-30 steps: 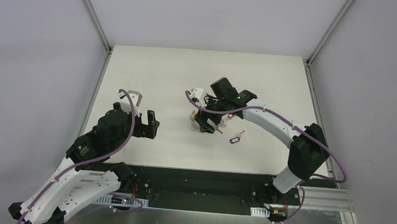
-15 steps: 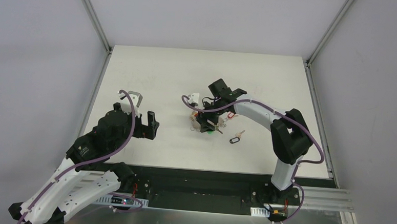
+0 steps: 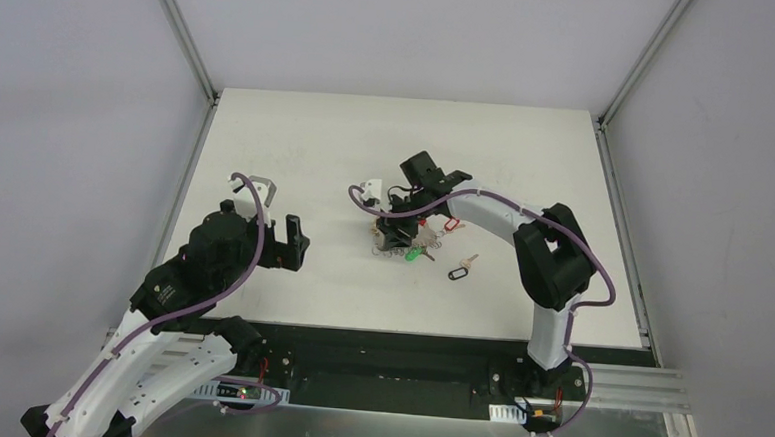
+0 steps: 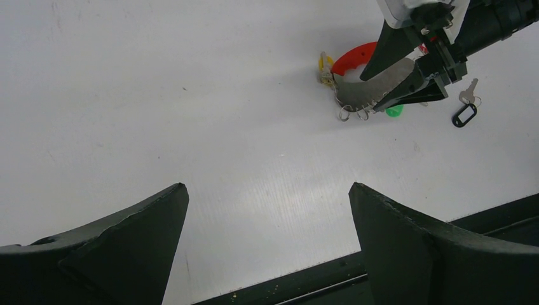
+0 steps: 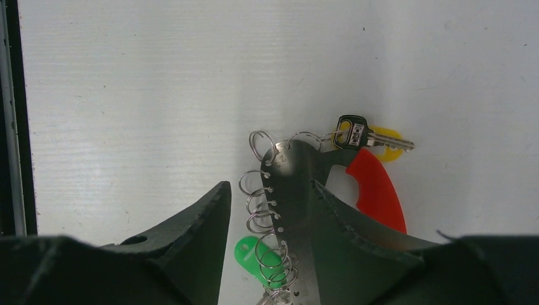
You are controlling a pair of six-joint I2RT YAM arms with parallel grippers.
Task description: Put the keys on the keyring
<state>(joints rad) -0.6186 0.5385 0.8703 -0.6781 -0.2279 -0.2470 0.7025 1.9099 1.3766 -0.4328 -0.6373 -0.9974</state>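
Loose key (image 3: 464, 265) right of keyring (image 5: 299, 184), seemingly apart.

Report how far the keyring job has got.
Done: the yellow-tagged key looks hooked on the keyring; the green tag lies among its loops, attachment unclear. In hand: the right fingers straddle the keyring. Remaining: the black-tagged key lies apart; the left fingers are open, idle.

The top camera looks steeply down from the near side over the whole table (image 3: 297, 144). The left wrist camera sits high, facing the distant keyring (image 4: 353, 58); the right wrist camera hangs close above that same keyring, seemingly pointing straight down.
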